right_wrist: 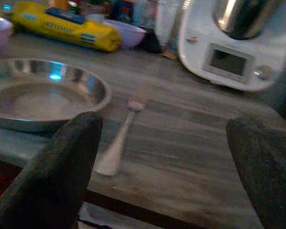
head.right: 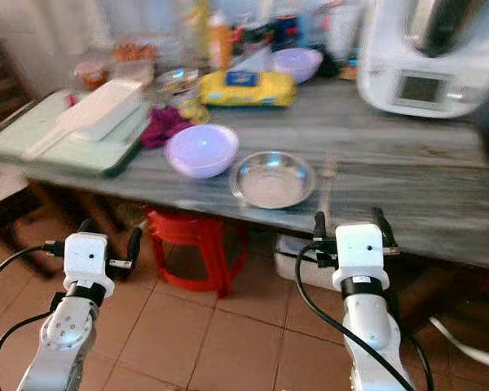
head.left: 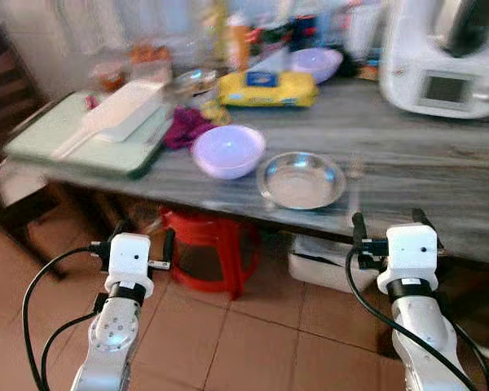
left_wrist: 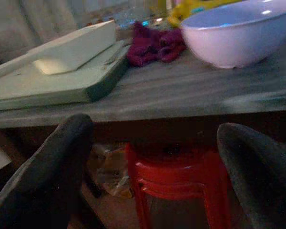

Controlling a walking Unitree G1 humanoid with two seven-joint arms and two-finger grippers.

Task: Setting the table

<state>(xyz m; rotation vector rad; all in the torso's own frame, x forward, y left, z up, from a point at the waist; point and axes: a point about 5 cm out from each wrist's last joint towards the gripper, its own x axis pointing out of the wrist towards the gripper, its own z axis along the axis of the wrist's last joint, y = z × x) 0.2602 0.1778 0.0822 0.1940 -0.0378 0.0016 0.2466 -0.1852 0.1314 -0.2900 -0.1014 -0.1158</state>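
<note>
Two silver arms, each ending in a boxy white wrist housing above a black collar ring. Black cables loop along both forearms. The left tool (head.left: 138, 240) and right tool (head.left: 394, 221) each carry two long black fingers with rounded, matte tips.

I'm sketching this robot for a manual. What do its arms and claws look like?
Both arms are silver metal tubes with black joint rings, each ending in a white boxy wrist block. Black cables loop alongside each arm. The left claw and right claw each have two long black fingers with rounded, matte tips.
</note>
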